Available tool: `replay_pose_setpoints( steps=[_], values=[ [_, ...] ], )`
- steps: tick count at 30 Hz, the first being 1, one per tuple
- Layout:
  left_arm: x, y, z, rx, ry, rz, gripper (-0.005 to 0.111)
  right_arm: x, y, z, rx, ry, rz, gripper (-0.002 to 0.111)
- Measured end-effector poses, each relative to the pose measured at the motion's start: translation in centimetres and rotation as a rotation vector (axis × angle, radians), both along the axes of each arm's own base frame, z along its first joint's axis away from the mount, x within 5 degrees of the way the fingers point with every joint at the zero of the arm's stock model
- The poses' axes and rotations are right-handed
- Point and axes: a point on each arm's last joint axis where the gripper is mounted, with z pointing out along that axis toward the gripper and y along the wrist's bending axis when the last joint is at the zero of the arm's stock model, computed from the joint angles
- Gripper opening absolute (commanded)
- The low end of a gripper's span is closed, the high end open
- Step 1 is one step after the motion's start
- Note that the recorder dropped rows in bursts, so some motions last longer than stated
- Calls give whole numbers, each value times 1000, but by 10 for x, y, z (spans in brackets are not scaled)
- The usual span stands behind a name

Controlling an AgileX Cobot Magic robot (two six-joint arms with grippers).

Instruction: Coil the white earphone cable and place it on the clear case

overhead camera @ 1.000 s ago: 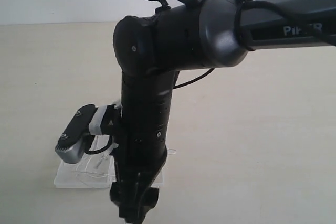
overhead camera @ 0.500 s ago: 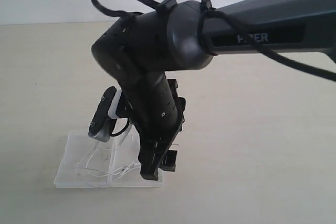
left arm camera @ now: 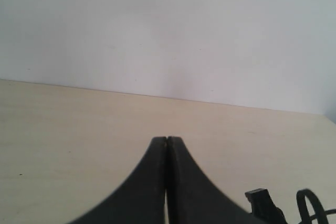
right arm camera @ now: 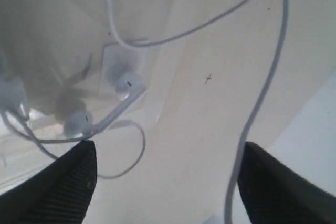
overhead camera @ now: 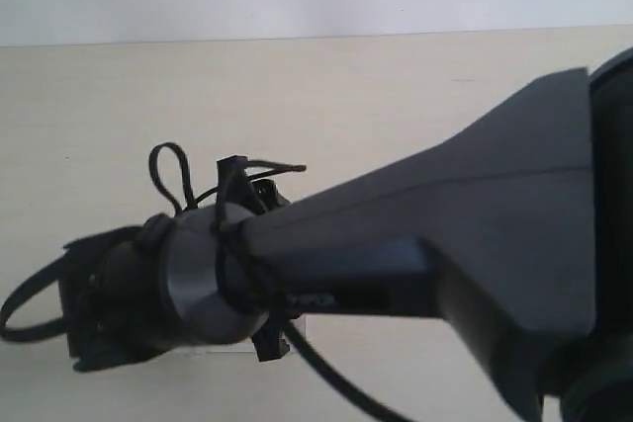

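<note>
In the right wrist view the white earphone cable (right arm camera: 265, 93) loops over the tabletop, and its two earbuds (right arm camera: 128, 85) lie on the clear case (right arm camera: 47, 51) by a small white sticker (right arm camera: 118, 61). My right gripper (right arm camera: 167, 179) hangs open above them. Nothing sits between its fingers (right arm camera: 65, 184), though one strand runs close to the other finger. In the exterior view the right arm (overhead camera: 396, 244) hides the case and the cable. My left gripper (left arm camera: 166, 141) is shut and empty over bare table, away from the case.
The beige tabletop (overhead camera: 119, 106) runs back to a pale wall (left arm camera: 168, 30). The right arm's black cable loops (overhead camera: 168, 170) stick up near its wrist. A black cable tie (left arm camera: 262, 203) shows at the edge of the left wrist view.
The right arm has swung left and close across the exterior view, and it now covers the case and cable that showed beneath it before.
</note>
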Motion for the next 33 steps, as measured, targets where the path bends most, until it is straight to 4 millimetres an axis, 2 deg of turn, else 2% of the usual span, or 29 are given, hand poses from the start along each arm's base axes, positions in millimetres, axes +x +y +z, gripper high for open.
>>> replay_pose_setpoints(
  steps=[6, 13, 17, 20, 25, 30, 33],
  values=[
    [0, 0, 0, 0, 0, 0, 0, -13, 11, 5, 100, -106, -17, 66],
    [0, 0, 0, 0, 0, 0, 0, -9, -1, 28, 345, -64, -344, 65],
    [0, 0, 0, 0, 0, 0, 0, -6, -10, 27, 345, 60, -452, 68],
    [0, 0, 0, 0, 0, 0, 0, -10, -14, 22, 290, 225, -441, 68],
    [0, 0, 0, 0, 0, 0, 0, -23, -12, 22, 232, 462, -315, 68],
    [0, 0, 0, 0, 0, 0, 0, -25, -12, 31, 214, 518, -216, 64],
    [0, 0, 0, 0, 0, 0, 0, -25, -13, 44, 226, 524, -164, 63]
  ],
)
